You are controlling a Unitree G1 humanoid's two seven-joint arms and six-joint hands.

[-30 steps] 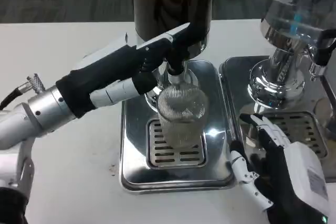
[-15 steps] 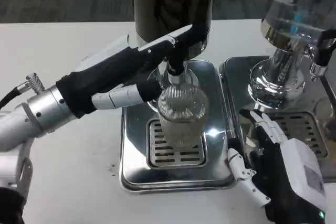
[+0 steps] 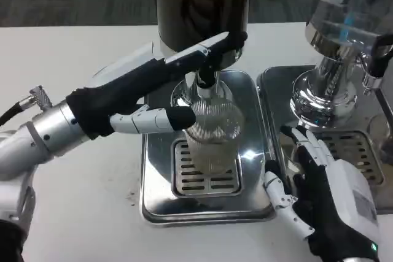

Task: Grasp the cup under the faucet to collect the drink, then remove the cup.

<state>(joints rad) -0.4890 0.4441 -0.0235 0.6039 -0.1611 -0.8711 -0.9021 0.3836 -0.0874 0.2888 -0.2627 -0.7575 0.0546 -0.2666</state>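
While one ribbed cup (image 3: 212, 136) stands on the grate of the left tray (image 3: 153, 170), right under the faucet (image 3: 206, 78), the left hand (image 3: 153, 87) reaches in from the left, fingers (image 3: 224, 44) spread: upper ones on the faucet lever, a lower one near the cup. Near right, the right hand (image 3: 328, 197) rests open-fingered between two trays. Two dispensers stand on the desk (image 3: 73, 213).

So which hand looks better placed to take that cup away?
The right hand, probably. One of the left hand's fingers is only near the cup on the drip tray, another lies at the faucet. The right hand waits open beside the tray, apart from the cup.
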